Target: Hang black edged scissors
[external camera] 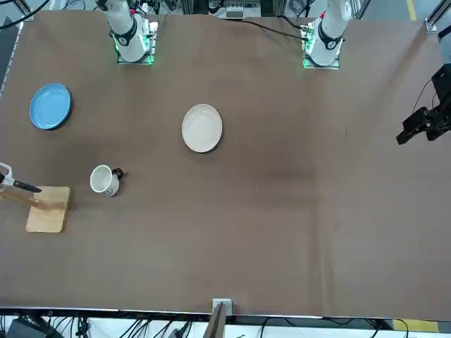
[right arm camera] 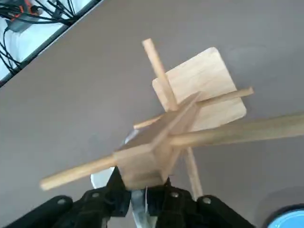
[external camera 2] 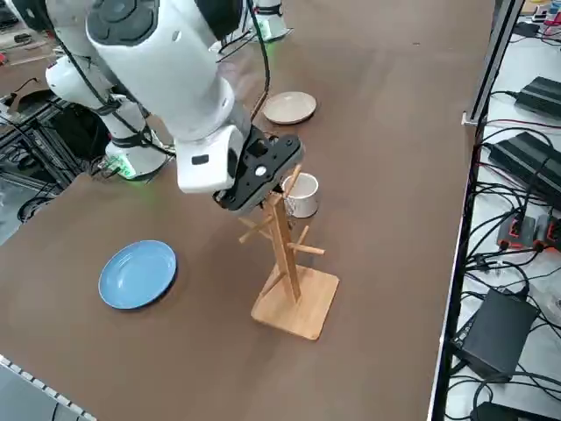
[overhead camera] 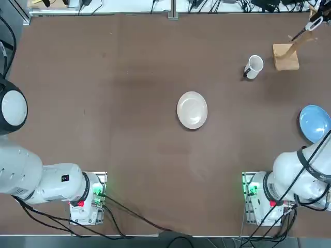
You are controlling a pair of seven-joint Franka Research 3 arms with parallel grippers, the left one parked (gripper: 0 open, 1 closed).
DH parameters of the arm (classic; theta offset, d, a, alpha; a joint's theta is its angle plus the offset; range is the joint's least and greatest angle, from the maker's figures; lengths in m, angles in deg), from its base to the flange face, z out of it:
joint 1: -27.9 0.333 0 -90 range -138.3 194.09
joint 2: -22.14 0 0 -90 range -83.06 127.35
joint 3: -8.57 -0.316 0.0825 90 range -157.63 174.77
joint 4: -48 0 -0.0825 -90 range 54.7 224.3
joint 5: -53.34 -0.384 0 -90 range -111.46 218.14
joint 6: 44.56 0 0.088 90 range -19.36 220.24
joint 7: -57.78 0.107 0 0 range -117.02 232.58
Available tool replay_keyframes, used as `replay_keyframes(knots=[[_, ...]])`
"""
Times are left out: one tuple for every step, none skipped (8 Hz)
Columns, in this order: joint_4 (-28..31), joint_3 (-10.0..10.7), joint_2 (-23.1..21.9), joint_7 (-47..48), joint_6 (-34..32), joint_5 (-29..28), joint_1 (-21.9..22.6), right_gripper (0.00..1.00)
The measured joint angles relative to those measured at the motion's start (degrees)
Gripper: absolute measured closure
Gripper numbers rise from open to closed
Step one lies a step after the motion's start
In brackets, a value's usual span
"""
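Observation:
My right gripper (external camera 2: 277, 178) hovers at the top of the wooden peg rack (external camera 2: 285, 263), just above its post. In the wrist view the gripper (right arm camera: 142, 198) has its fingers close together around a thin pale strip, part of the black edged scissors (right arm camera: 138, 208), right behind the rack's top block (right arm camera: 142, 159). The top view shows the scissors (overhead camera: 313, 23) at the far right edge over the rack base (overhead camera: 285, 57), whitish handle outward and dark blade toward the table. From the front the scissors (external camera: 20, 185) lie along the rack's stem at the left edge.
A white mug (overhead camera: 253, 66) stands just beside the rack base. A cream plate (overhead camera: 192, 109) sits mid-table, and a blue plate (overhead camera: 314, 123) lies near the right edge. The table's edge (external camera 2: 456, 263) and cables run close behind the rack.

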Motion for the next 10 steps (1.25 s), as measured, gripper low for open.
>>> replay_keyframes(knots=[[-0.06,-0.27,0.36,-0.03,0.55,0.0,0.09,0.75],[-0.07,-0.46,0.52,-0.03,1.08,0.01,0.26,0.59],[-0.21,-0.51,0.52,-0.03,1.38,0.01,0.44,0.42],[-0.88,-0.53,0.52,-0.1,1.44,0.27,0.71,0.25],[-2.34,-0.59,0.47,-0.15,1.37,1.43,1.43,0.07],[-4.18,-0.68,0.34,-0.15,0.66,4.02,2.78,0.0],[-6.06,-0.76,0.06,-0.13,-0.71,7.08,4.92,0.0],[-7.69,-0.88,-0.8,-0.01,-2.52,9.73,7.54,0.0],[-8.7,-1.02,-2.34,0.14,-4.72,11.95,10.32,0.0],[-9.14,-1.11,-4.43,0.32,-7.38,13.76,12.87,0.0]])
